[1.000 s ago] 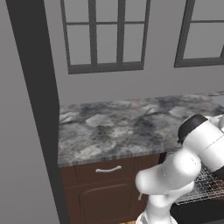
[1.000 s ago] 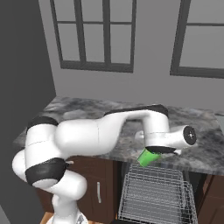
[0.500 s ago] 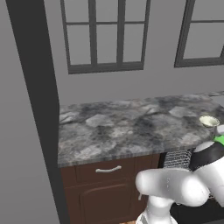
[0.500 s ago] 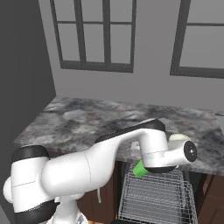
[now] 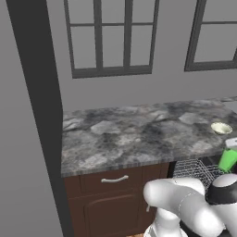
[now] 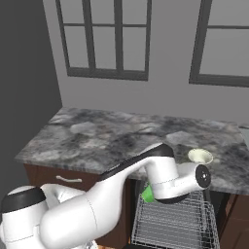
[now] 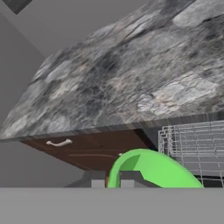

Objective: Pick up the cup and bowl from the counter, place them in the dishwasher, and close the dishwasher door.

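The hand (image 7: pixel 113 178) is closed on the rim of the green cup (image 7: pixel 151 170), its two dark fingertips (image 7: pixel 99 179) pinching the near wall at the bottom of the hand view. In the right base view the cup (image 6: pixel 148 194) peeks out beside the wrist, held above the silver wire rack (image 6: pixel 175 224) of the dishwasher, below the front edge of the table (image 6: pixel 97 141). In the left base view the cup (image 5: pixel 227 159) hangs just past the table's edge, over the rack (image 5: pixel 194 169). The pale bowl (image 6: pixel 200 156) sits on the mottled stone table near its front edge, well apart from the cup. A brown drawer with a silver handle (image 5: pixel 114 179) lies under the table, left of the rack.
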